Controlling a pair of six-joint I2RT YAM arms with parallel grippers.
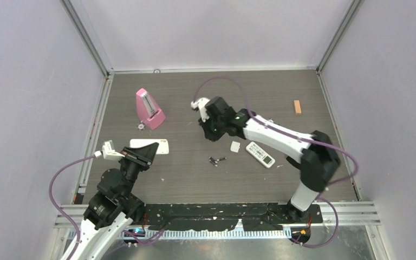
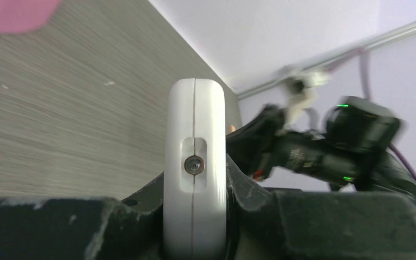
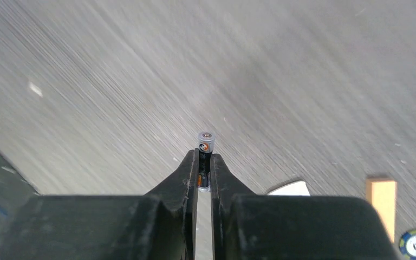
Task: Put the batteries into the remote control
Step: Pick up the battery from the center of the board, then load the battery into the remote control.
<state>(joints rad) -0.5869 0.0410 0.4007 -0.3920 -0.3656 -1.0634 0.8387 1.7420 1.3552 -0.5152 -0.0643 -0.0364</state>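
While the left claw (image 2: pixel 195 187) is clamped shut on the left part of the remote control (image 1: pixel 162 147), that long slim white remote points its long axis left to right across the overhead view; whether its battery bay faces up cannot be told. Just beyond the remote, farther from the arm bases, stands one pink metronome (image 1: pixel 150 108) with one small disc (image 1: pixel 141 127) at its foot. To the right of the remote, apart from it, what look like three loose batteries (image 1: pixel 215 160) lie on the table (image 1: pixel 195 179). Right of the remote and farther back than those, the right claw (image 3: pixel 205 162) hangs off the table, pinched closed on one battery (image 3: pixel 206 142), whose long axis runs along the fingers with its silvery end poking past the tips. Judging from this, the coming move turns on carrying that battery leftward and nearer, toward the remote; the right arm has the battery, the left arm has the remote. Farther right of the remote lie one small white piece (image 1: pixel 235 145), probably the bay cover, one second remote (image 1: pixel 260 154) with a dark display, and, well apart at the far right, one small wooden block (image 1: pixel 297 106)
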